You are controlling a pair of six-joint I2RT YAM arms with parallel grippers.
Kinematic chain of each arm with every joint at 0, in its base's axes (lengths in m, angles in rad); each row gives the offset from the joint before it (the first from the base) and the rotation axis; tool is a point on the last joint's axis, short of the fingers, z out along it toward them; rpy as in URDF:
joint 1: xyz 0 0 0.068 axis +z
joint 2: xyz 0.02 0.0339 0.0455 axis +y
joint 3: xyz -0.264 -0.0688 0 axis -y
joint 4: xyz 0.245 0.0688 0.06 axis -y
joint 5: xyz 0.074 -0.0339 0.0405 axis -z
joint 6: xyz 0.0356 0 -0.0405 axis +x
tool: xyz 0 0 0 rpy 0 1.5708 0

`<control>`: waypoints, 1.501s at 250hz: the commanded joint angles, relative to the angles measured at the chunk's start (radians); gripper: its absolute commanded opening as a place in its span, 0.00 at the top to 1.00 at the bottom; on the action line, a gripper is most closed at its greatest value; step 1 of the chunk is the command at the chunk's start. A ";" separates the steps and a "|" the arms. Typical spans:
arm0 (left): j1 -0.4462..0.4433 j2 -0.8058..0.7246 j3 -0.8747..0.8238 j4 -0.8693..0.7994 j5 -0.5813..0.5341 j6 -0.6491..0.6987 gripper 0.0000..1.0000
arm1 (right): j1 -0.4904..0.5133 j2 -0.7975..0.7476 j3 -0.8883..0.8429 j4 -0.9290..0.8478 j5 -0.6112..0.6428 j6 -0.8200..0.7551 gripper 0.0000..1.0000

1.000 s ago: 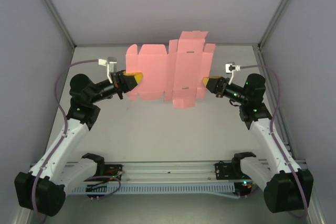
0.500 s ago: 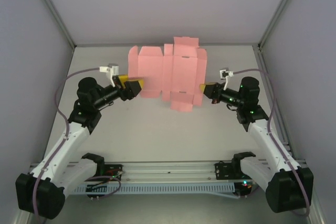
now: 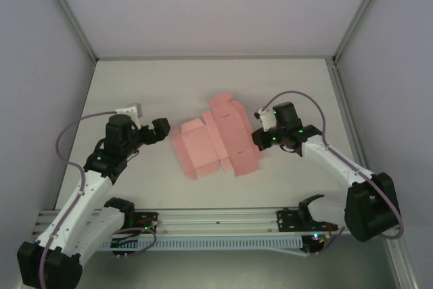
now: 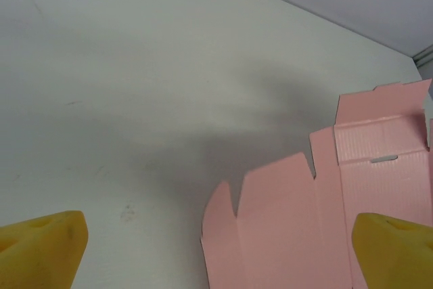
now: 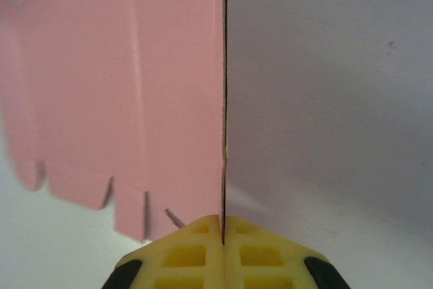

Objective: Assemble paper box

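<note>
Paper box (image 3: 215,143) flat in right end effector (image 5: 223,228)

The paper box (image 4: 284,235) is matt, ribbed card; the table (image 4: 101,99) smooth and matt.

Released the paper box (image 3: 213,137) from the left gripper (image 3: 164,130), jaws now wide and drawn clear of its left edge. Brought down from upright at the back to slanted low over the middle of the table (image 3: 135,86). Swung the right gripper (image 3: 260,140) inward and nearer, pinched tight on the right edge.
</note>
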 commanded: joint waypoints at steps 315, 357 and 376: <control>-0.263 0.611 0.209 0.320 -0.088 0.256 0.00 | 0.411 0.164 0.066 0.383 0.487 -0.569 0.99; -0.275 0.571 0.181 0.317 -0.171 0.204 0.00 | 0.411 0.121 0.031 0.402 0.504 -0.553 1.00; -0.267 0.525 0.154 0.291 -0.206 0.186 0.00 | 0.410 0.096 0.016 0.401 0.536 -0.553 1.00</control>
